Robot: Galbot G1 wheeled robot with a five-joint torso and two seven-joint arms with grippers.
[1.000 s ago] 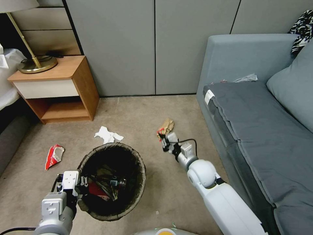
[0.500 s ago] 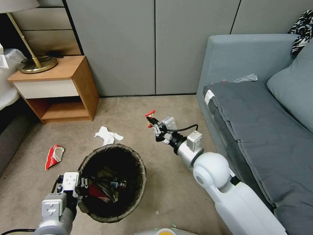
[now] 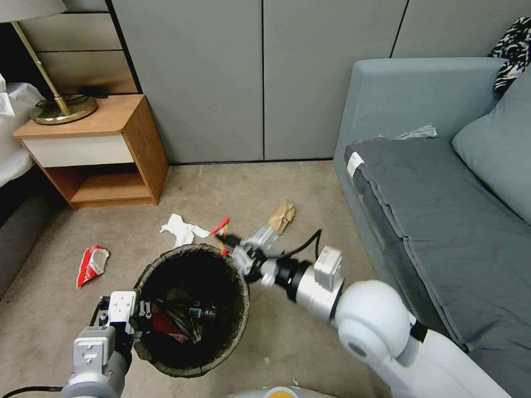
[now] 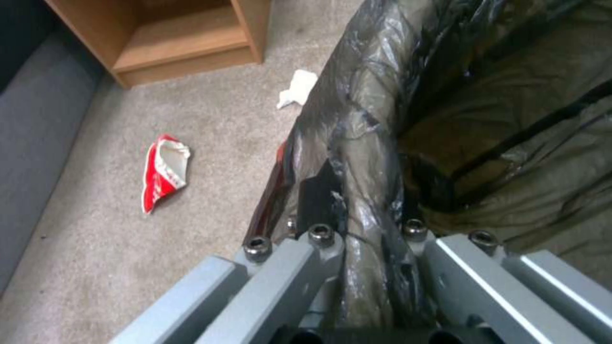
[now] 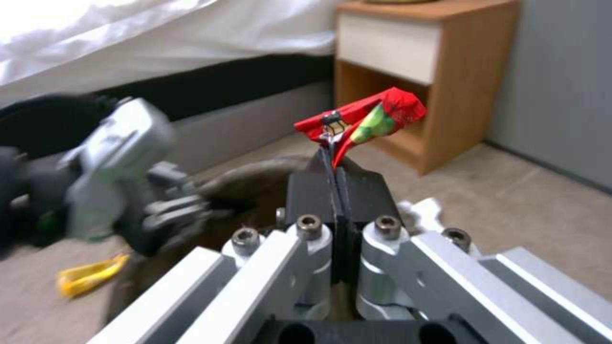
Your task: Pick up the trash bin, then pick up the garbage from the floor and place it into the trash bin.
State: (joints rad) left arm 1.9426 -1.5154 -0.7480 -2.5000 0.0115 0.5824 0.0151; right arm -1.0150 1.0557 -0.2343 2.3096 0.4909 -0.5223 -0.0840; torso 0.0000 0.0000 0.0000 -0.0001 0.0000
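Here, label by label:
Right pincer: the right pincer (image 3: 228,243) (image 5: 334,165) is clamped flat on a red snack wrapper (image 3: 221,227) (image 5: 363,119), its dark pads pressed together with the foil sticking out past their tips.
Wrapper's place: held in the air at the far rim of the trash bin (image 3: 191,309), just beyond the opening, with a green patch showing on the crumpled red foil in the right wrist view.
Left pincer: the left pincer (image 3: 142,316) (image 4: 357,217) grips the near-left rim of the bin, one finger (image 4: 319,200) outside the wall and the other inside, the dark bag liner (image 4: 446,95) pinched between them.
Trash bin: a round bin lined in brown-black plastic, with dark wrappers and a red packet lying at its bottom.
Floor litter: a crumpled white tissue (image 3: 181,228) (image 4: 296,88) lies on the beige carpet just beyond the bin; a red-and-white snack packet (image 3: 91,264) (image 4: 162,169) lies to the bin's left; a crumpled brown paper (image 3: 282,214) lies farther out, near the sofa; a yellow wrapper (image 5: 89,279) shows on the carpet in the right wrist view.
Surroundings: a wooden nightstand (image 3: 99,149) with a brass lamp base (image 3: 55,108) stands at the left by the grey wall panels; a grey sofa (image 3: 442,210) fills the right side.
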